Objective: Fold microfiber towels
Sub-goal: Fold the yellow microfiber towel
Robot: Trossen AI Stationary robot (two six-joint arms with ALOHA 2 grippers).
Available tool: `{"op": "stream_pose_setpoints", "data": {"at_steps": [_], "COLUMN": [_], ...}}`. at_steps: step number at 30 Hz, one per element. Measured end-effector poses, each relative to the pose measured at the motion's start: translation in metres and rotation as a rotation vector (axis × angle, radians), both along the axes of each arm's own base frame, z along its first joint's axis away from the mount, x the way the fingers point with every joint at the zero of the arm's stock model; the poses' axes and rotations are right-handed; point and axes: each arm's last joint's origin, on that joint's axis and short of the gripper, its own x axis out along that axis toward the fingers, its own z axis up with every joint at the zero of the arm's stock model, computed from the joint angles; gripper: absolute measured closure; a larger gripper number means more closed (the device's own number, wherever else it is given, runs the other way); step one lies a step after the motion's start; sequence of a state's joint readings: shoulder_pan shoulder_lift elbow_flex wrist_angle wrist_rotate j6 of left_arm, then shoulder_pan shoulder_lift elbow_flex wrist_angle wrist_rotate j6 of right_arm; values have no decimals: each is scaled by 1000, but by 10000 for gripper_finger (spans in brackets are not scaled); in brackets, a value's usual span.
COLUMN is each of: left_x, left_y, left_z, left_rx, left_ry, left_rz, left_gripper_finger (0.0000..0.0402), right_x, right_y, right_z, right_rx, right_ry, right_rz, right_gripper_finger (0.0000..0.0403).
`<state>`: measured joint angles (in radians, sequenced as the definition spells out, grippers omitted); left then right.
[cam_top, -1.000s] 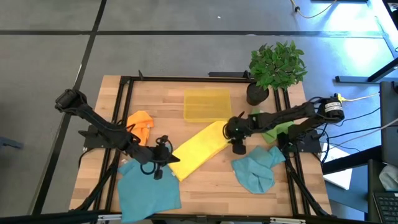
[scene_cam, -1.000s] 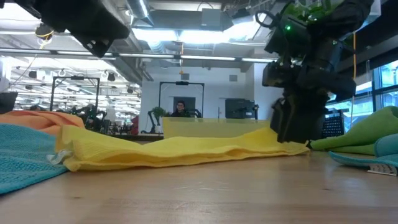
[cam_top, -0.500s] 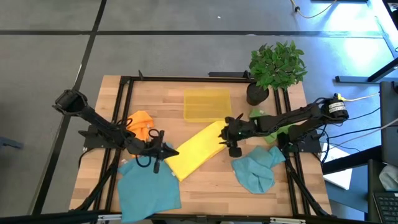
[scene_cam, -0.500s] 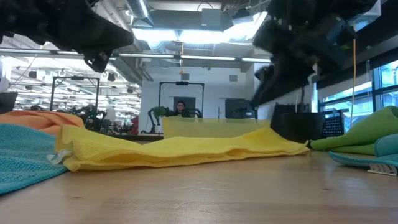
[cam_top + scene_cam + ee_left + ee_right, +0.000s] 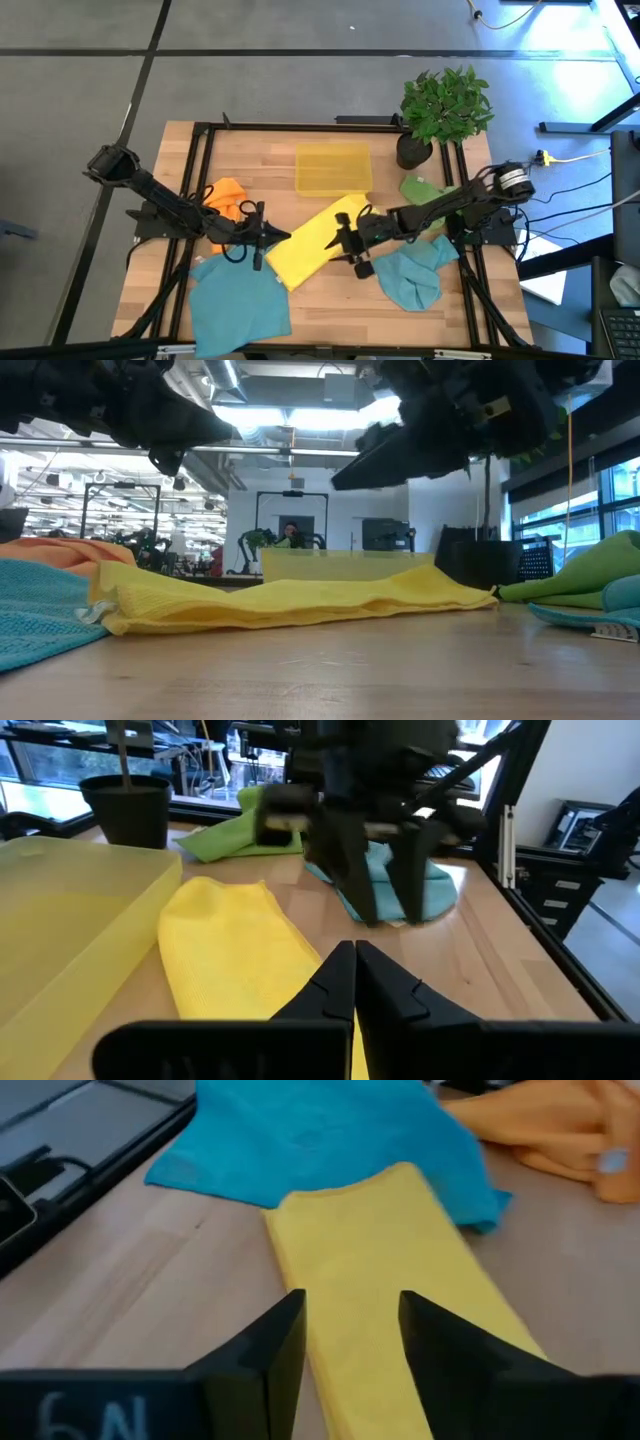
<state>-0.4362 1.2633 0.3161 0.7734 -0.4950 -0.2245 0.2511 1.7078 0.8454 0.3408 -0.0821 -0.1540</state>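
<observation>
High view shows the yellow towel (image 5: 312,241) lying mid-table as a long folded strip, slanting from beside the yellow bin (image 5: 332,168) toward the flat teal towel (image 5: 238,310); the left gripper (image 5: 262,236) hovers at the strip's lower end, fingers pressed together on nothing; the right gripper (image 5: 352,243) hovers over the strip's other side, fingers parted and empty. The strip appears ready for its next fold; that would call for both grippers to drop, pinch one end and carry it across. The orange towel (image 5: 226,197), green towel (image 5: 430,195) and second teal towel (image 5: 414,272) lie crumpled, awaiting their turn.
</observation>
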Motion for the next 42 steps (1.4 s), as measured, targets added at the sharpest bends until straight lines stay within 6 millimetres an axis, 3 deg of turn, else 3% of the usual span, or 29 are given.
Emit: {"op": "stream_pose_setpoints", "data": {"at_steps": [11, 17, 28, 34, 42], "left_x": [0, 0, 0, 0, 0], "left_y": [-1, 0, 0, 0, 0], "left_z": [0, 0, 1, 1, 1], "left_rx": [0, 1, -4, -2, 0], "left_ry": [0, -3, -14, -15, -15], "left_rz": [-3, 14, 23, 29, 37], "left_gripper_finger": [401, 401, 401, 401, 401], "right_x": [54, 73, 100, 106, 105], "right_y": [38, 56, 65, 65, 63], "right_z": [-23, -44, -77, -81, -84], "right_rx": [-5, -22, -40, -91, -155], "right_ry": [33, 78, 129, 120, 136], "right_rz": [82, 113, 89, -4, -55], "right_gripper_finger": [132, 128, 128, 149, 238]}}
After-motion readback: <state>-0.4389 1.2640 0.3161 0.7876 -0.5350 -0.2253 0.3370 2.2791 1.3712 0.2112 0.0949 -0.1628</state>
